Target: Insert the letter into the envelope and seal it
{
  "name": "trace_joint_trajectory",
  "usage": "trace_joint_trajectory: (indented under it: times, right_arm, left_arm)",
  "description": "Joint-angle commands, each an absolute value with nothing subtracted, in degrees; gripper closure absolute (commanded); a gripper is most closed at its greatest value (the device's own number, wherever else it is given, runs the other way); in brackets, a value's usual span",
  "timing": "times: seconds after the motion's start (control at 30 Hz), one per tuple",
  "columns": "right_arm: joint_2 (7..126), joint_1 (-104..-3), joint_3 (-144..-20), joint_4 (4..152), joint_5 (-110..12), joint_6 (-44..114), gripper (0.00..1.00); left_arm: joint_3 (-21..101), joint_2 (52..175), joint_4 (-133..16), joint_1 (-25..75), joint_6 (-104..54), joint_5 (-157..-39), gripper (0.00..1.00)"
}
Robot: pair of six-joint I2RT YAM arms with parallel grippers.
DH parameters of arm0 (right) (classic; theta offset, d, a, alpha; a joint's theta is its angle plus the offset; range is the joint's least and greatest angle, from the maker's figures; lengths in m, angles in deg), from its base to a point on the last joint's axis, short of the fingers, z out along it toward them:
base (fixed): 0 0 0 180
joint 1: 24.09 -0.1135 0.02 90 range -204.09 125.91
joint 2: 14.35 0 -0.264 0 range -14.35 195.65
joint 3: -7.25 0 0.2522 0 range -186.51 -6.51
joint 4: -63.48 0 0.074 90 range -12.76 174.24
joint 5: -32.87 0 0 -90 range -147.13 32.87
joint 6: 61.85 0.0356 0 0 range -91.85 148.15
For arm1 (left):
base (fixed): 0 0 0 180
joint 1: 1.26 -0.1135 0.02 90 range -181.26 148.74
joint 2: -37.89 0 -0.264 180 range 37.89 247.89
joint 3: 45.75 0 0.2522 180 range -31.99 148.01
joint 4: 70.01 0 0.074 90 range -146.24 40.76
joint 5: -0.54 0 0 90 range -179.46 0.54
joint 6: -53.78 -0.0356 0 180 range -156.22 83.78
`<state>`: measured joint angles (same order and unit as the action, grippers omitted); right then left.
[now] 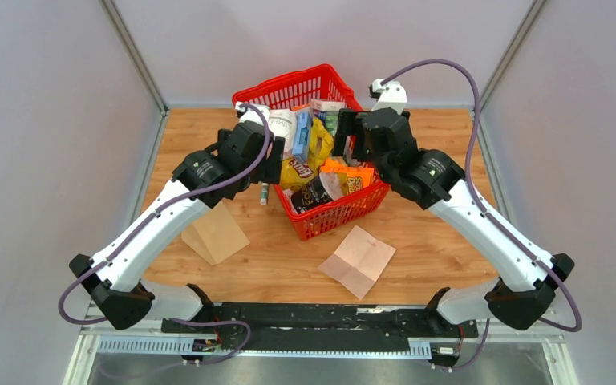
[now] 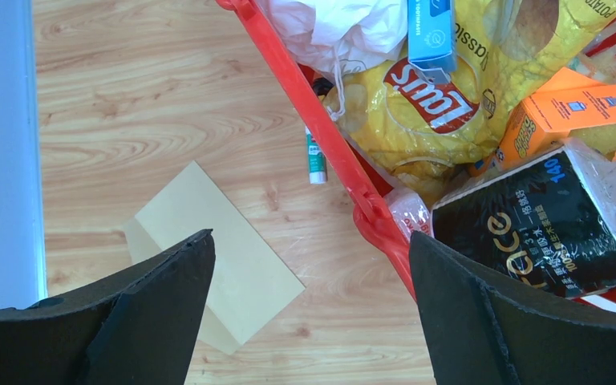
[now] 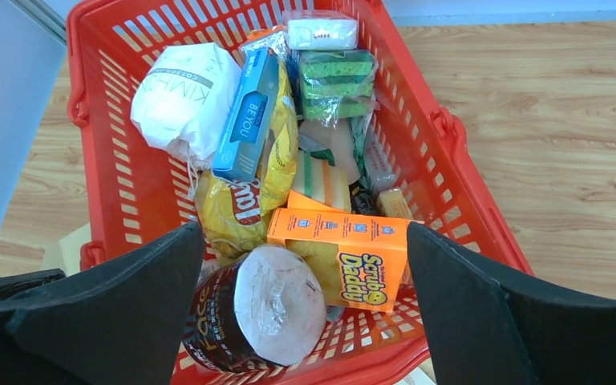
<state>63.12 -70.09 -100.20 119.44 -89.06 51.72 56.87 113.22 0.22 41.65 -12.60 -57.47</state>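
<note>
The letter (image 1: pixel 358 261), a pale creased sheet, lies flat on the table in front of the basket, right of centre. The tan envelope (image 1: pixel 214 233) lies flat on the left, partly under my left arm; the left wrist view shows the envelope (image 2: pixel 224 249) between the jaws, partly behind the left finger. My left gripper (image 1: pixel 273 163) hangs open and empty over the basket's left rim, its jaws (image 2: pixel 311 237) wide apart. My right gripper (image 1: pixel 351 138) is open and empty above the basket, with the jaws (image 3: pixel 305 226) spread over the goods inside.
A red plastic basket (image 1: pixel 337 220) full of groceries (chips bag, sponges, orange box, dark can) stands mid-table between the two arms. A small green-and-white glue stick (image 1: pixel 263 194) lies on the wood by the basket's left wall. Grey walls enclose the table.
</note>
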Motion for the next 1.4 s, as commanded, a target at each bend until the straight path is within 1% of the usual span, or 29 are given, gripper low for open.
trace_joint_trajectory:
  times: [0.0,0.1,0.2,0.37,0.5,0.6,0.8,1.1,1.23,1.37]
  right_arm:
    - [64.31,-70.14,-100.64,119.08,-89.12,51.97,0.0]
    - [66.94,-70.06,-102.22,118.99,-89.83,50.83,0.0]
    - [72.11,-68.22,-106.69,119.87,-88.87,50.56,0.0]
    - [79.77,-61.8,-113.64,121.45,-79.74,53.54,0.0]
    - [85.65,-58.55,-118.3,121.89,-76.3,55.12,0.0]
    - [90.84,-58.01,-124.62,125.31,-75.15,55.22,0.0]
    - [99.01,-57.93,-131.21,126.81,-74.54,55.48,0.0]
    - [104.39,-56.96,-130.09,123.65,-83.85,57.59,0.0]
    - [105.01,-55.38,-127.37,122.33,-84.55,61.62,0.0]
    - [104.57,-54.5,-123.6,121.9,-87.88,64.88,0.0]
  left_arm:
    - [57.31,111.81,0.36,41.28,-12.22,-58.96,0.03]
    - [56.79,111.37,-0.17,41.19,-12.4,-60.45,0.03]
    - [56.43,110.76,-0.35,40.84,-12.31,-60.63,0.03]
    - [56.17,109.61,0.44,40.05,-12.4,-60.37,0.02]
    - [55.47,108.64,2.55,38.2,-11.52,-60.01,0.02]
    - [54.68,108.03,2.91,36.54,-10.9,-60.98,0.02]
    - [54.24,108.11,3.87,34.69,-10.11,-61.95,0.02]
    - [55.64,109.78,1.94,32.14,-8.71,-64.49,0.02]
    - [55.91,110.58,1.06,31.87,-8.27,-65.81,0.02]
    - [55.38,111.19,0.97,31.7,-7.91,-66.08,0.02]
